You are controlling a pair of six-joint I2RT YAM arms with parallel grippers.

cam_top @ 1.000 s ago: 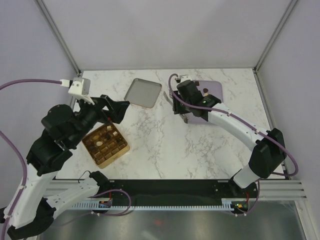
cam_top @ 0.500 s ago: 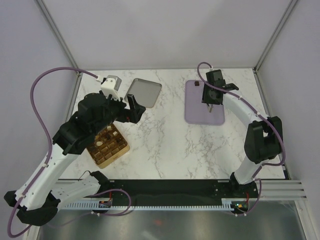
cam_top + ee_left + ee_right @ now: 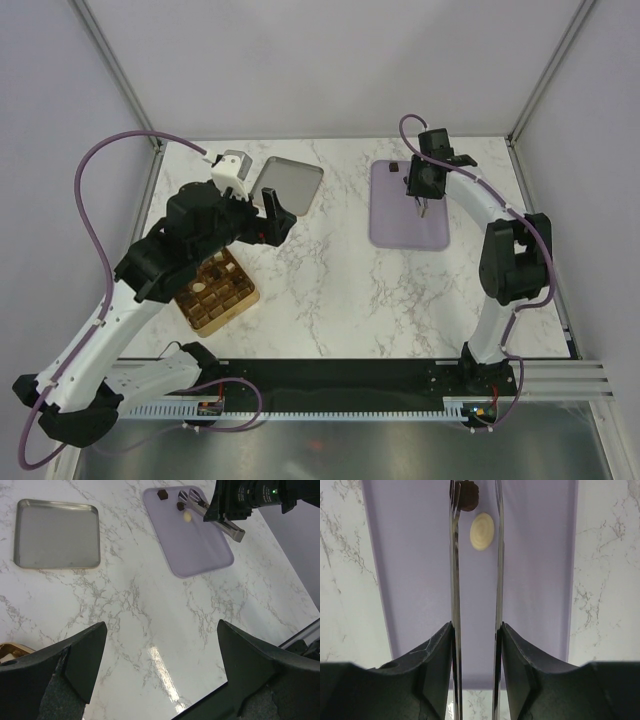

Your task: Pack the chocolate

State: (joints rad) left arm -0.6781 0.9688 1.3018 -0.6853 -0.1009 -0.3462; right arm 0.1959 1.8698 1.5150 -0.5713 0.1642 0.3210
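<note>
Three chocolates lie at the far end of the lilac tray [image 3: 400,222]: two dark brown pieces [image 3: 161,494] [image 3: 179,505] and one cream-white piece [image 3: 187,516]. My right gripper [image 3: 422,188] is part open around metal tongs [image 3: 220,522] held over that tray. In the right wrist view the gripper [image 3: 476,630] holds the tong arms [image 3: 455,580] apart, with the cream piece [image 3: 482,531] between their tips and a dark piece [image 3: 468,495] at the left tip. The gold box [image 3: 212,292] holds several pieces. My left gripper [image 3: 270,215] is open and empty, high above the marble [image 3: 162,635].
A flat silver metal tray [image 3: 290,183] lies at the back, left of centre, and also shows in the left wrist view [image 3: 56,533]. The left arm's body overhangs part of the gold box. Frame posts stand at the back corners.
My right arm has swung back and right, taking the tongs to the tray's far end. My left arm has moved down and away from the gold box toward the silver tray.
</note>
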